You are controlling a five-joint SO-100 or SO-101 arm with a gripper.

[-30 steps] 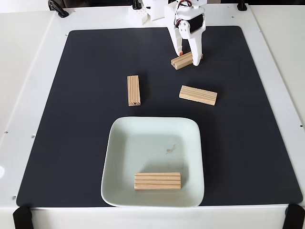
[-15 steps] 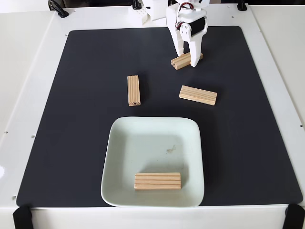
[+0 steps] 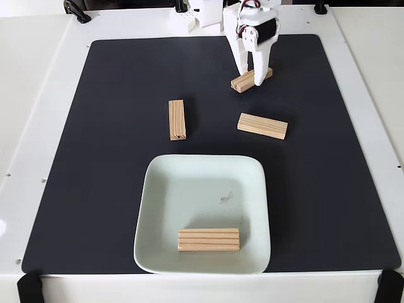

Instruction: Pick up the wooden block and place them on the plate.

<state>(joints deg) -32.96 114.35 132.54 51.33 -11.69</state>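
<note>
In the fixed view a pale wooden block (image 3: 240, 83) lies slanted at the far end of the black mat, and my white gripper (image 3: 251, 77) comes down over it, shut on its middle. Whether it has left the mat I cannot tell. A second wooden block (image 3: 177, 119) lies lengthwise left of centre. A third wooden block (image 3: 262, 126) rests slightly slanted right of centre. The mint-white square plate (image 3: 189, 186) sits at the near edge, with another wooden block (image 3: 209, 240) lying across its near part.
The black mat (image 3: 95, 158) covers most of the white table (image 3: 31, 126). The arm's white base (image 3: 196, 16) stands at the far edge. Black clamps sit at the table corners (image 3: 76, 11).
The fingers have closed onto the far block. The gripper and that block have shifted slightly right and away from the camera. The other blocks and the plate have not moved.
</note>
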